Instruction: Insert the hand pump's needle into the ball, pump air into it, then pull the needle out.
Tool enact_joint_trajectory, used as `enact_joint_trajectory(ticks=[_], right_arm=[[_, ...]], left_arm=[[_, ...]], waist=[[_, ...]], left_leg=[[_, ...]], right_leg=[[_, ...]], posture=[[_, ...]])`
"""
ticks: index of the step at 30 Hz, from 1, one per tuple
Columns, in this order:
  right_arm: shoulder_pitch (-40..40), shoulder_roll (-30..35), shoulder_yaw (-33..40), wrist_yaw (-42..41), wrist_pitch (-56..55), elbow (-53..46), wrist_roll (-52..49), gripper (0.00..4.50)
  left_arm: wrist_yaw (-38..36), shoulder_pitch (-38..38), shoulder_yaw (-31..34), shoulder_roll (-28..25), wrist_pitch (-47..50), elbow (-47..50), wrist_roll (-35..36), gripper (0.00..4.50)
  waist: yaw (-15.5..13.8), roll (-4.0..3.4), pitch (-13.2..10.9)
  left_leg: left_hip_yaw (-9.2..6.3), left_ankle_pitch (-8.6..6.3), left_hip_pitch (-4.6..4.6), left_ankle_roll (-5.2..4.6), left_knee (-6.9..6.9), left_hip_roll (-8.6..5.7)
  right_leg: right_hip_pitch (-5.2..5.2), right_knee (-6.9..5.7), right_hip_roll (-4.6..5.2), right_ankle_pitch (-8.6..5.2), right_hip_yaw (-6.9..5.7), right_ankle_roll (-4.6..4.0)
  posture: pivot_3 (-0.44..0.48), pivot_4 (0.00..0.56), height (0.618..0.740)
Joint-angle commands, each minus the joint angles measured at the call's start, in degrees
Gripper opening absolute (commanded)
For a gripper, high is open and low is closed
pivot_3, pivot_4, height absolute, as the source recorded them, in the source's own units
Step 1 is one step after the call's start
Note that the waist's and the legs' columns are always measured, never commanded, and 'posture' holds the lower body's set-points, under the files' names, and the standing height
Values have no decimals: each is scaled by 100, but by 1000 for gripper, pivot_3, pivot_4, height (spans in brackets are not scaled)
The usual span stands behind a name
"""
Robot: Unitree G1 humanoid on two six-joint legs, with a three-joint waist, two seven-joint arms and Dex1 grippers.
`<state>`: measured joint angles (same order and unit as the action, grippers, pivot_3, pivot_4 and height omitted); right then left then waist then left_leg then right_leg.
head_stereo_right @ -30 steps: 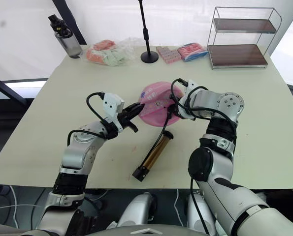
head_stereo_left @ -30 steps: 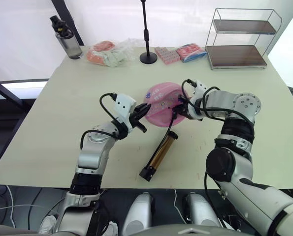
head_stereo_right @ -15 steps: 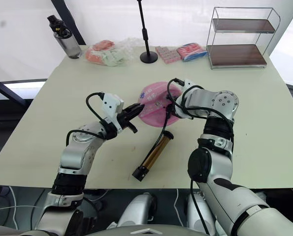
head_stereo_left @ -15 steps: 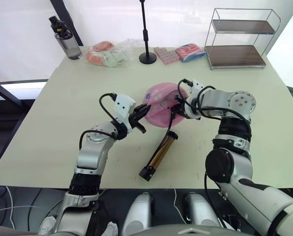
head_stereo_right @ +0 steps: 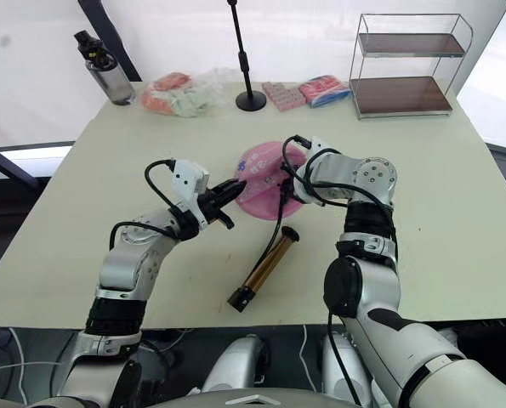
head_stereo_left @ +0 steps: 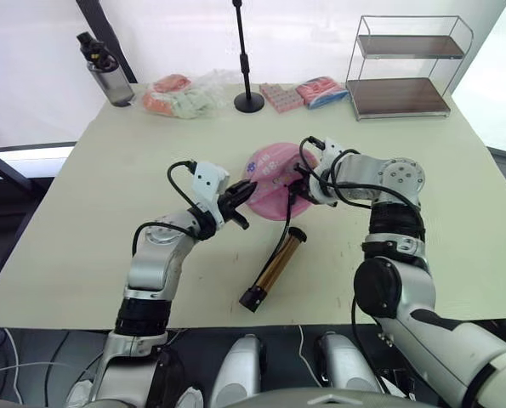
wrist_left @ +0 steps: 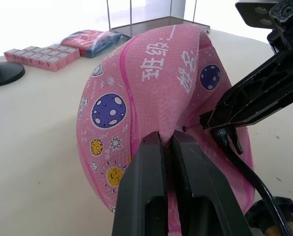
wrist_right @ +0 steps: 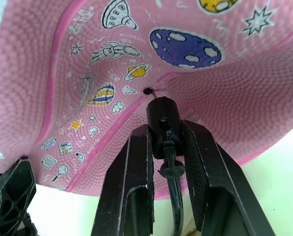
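The pink ball (head_stereo_left: 270, 166) lies limp and dented at the table's middle. My left gripper (wrist_left: 166, 140) is shut on a fold of the ball's near-left edge. My right gripper (wrist_right: 163, 129) is shut on the needle's black fitting (wrist_right: 162, 120) at the ball's right side. The thin needle (wrist_right: 150, 93) reaches the valve hole; how deep it sits I cannot tell. A black hose (head_stereo_left: 290, 208) runs from the fitting down to the hand pump (head_stereo_left: 276, 265), whose gold barrel lies flat on the table in front of the ball.
Along the far edge stand a dark bottle (head_stereo_left: 99, 68), a plastic bag of items (head_stereo_left: 180, 92), a black stand pole (head_stereo_left: 246, 59), pink boxes (head_stereo_left: 280, 95), a packet (head_stereo_left: 321, 89) and a wire shelf (head_stereo_left: 401, 64). The table (head_stereo_left: 108, 204) has bare room left and right.
The camera has shifted a little. My right gripper with the fitting has edged slightly left, closer against the ball. The left gripper keeps its hold.
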<state>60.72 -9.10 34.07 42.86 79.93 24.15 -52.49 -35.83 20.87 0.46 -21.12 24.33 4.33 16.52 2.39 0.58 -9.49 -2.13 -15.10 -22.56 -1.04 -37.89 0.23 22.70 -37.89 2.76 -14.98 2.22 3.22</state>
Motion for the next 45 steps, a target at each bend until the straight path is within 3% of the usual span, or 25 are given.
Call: enact_joint_trajectory(ticks=[1,10,28,31,36,40,45], right_arm=[[180,-1183,-218,-124,-361,229,-93,332],[49,-1027,-409,-300,-396,265,-187,332],[-255,-946,-292,-211,674,-773,-209,332],[-275,-929,-300,-255,754,-813,-139,1762],[-353,-922,-275,-270,910,-985,-40,3419],[-460,-823,-336,-367,1217,-1301,-27,3419],[-843,-341,-1147,-691,1257,-1867,-363,3419]], left_arm=[[-467,-61,-537,139,316,161,252,80],[-410,-70,-517,161,347,159,229,80],[-184,-146,-396,213,-206,-203,-149,80],[-171,-139,-388,225,-253,-252,-181,0],[-111,-95,-354,239,-346,-393,-258,0],[-88,-62,-344,247,-425,-508,-302,0],[-34,-7,-346,275,-529,-661,-363,0]], waist=[[4,0,0],[15,2,3],[-36,-1,0],[-52,-3,-1],[-124,-3,-1],[-158,-3,-1],[-164,-3,0]], left_leg=[[2,1,2,-2,0,1],[8,2,7,-3,0,5],[10,3,-31,-1,43,2],[10,3,-31,-1,48,1],[10,3,-36,-1,49,-5],[10,3,-37,-1,55,-6],[6,3,-36,-1,54,-6]], right_leg=[[0,-1,0,0,2,0],[0,-1,-3,1,7,-1],[43,10,4,1,9,-2],[44,16,6,1,9,-2],[43,24,12,1,6,-1],[45,27,12,0,4,-1],[44,25,12,0,1,-1]], posture=[[0,150,740],[0,150,740],[0,150,740],[0,150,740],[0,150,740],[0,150,740],[0,150,740]])
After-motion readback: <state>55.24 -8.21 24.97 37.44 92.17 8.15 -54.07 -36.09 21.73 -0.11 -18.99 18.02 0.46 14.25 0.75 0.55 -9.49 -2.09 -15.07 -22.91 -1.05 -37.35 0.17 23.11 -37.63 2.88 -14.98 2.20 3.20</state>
